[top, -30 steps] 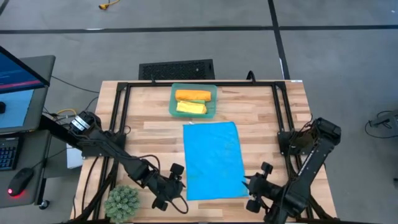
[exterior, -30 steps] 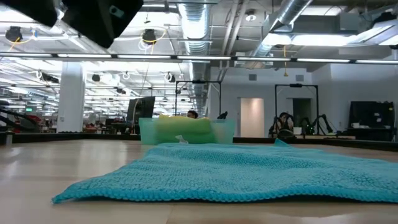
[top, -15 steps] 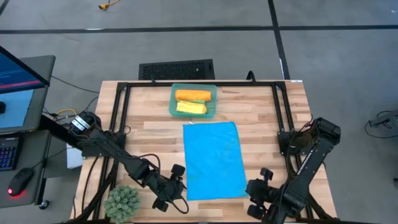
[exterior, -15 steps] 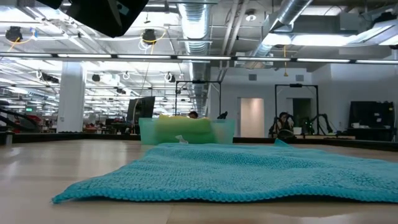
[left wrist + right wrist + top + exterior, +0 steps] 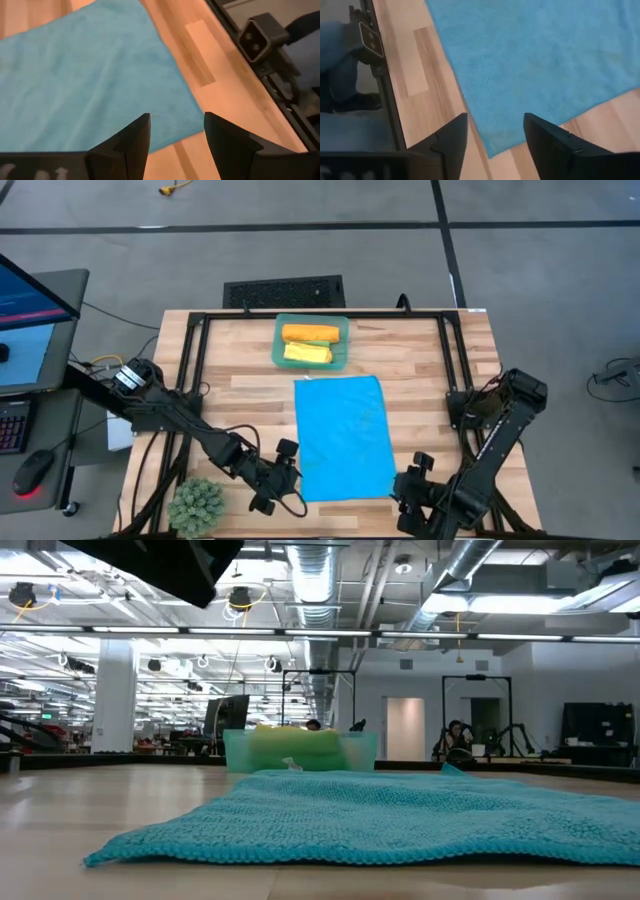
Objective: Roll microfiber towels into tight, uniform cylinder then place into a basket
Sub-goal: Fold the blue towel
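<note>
The bright blue towel (image 5: 343, 438) lies flat on the table, long side running near to far; it also shows in the low view (image 5: 380, 820). The teal basket (image 5: 342, 360) stands at the far middle and holds an orange roll (image 5: 309, 333) and a yellow roll (image 5: 307, 354). No green towel shows. My left gripper (image 5: 287, 478) is open, above the towel's near left corner (image 5: 192, 125). My right gripper (image 5: 405, 485) is open, above the near right corner (image 5: 490, 147). Neither touches the cloth.
A spiky green plant ball (image 5: 196, 505) sits at the table's near left corner, beside my left arm. A black frame rail (image 5: 320, 314) runs around the tabletop. Bare wood lies on both sides of the towel. A desk with a monitor (image 5: 30, 300) stands off the left edge.
My right gripper has drawn a little toward the table's near edge and the towel's near right corner. My left gripper has shifted slightly toward the towel's near left corner. The towel has not moved.
</note>
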Tool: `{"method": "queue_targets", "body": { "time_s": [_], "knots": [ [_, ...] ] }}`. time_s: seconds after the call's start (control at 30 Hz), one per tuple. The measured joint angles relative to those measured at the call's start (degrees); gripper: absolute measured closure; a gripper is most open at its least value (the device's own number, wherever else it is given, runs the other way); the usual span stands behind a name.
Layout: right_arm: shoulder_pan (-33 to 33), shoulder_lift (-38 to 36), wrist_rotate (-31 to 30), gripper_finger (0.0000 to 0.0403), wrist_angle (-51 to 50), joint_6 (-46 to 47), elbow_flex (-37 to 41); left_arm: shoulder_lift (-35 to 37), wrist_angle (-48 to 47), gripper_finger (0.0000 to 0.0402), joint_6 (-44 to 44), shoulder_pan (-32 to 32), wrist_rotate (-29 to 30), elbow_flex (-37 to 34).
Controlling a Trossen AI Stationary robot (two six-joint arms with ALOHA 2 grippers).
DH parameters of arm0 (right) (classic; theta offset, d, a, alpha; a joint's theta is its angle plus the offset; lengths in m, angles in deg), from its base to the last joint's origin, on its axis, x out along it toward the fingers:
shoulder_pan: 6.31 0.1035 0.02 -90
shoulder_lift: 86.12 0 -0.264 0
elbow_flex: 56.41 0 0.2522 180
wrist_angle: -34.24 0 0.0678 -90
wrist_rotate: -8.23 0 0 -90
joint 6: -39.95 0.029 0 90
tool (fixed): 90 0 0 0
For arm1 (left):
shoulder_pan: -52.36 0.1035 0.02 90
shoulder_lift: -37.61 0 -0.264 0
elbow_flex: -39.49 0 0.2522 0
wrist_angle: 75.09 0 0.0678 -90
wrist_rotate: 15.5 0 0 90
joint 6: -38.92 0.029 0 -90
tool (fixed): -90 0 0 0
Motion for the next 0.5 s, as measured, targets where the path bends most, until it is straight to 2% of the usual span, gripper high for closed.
{"method": "queue_targets", "body": {
  "time_s": [0.2, 0.5],
  "knots": [
    [0.1, 0.0, -1.0, 0.0175, -1.3, -0.2, 0.0, 0.0, -0.9, 0.0223, -2.5, 1.0, -3.4, 0.0],
    [0.4, 6.4, -2.1, 0.0190, -3.1, -2.2, 0.0, -0.8, 2.3, 0.0223, -3.1, 0.1, -1.3, 0.0]
  ]
}}
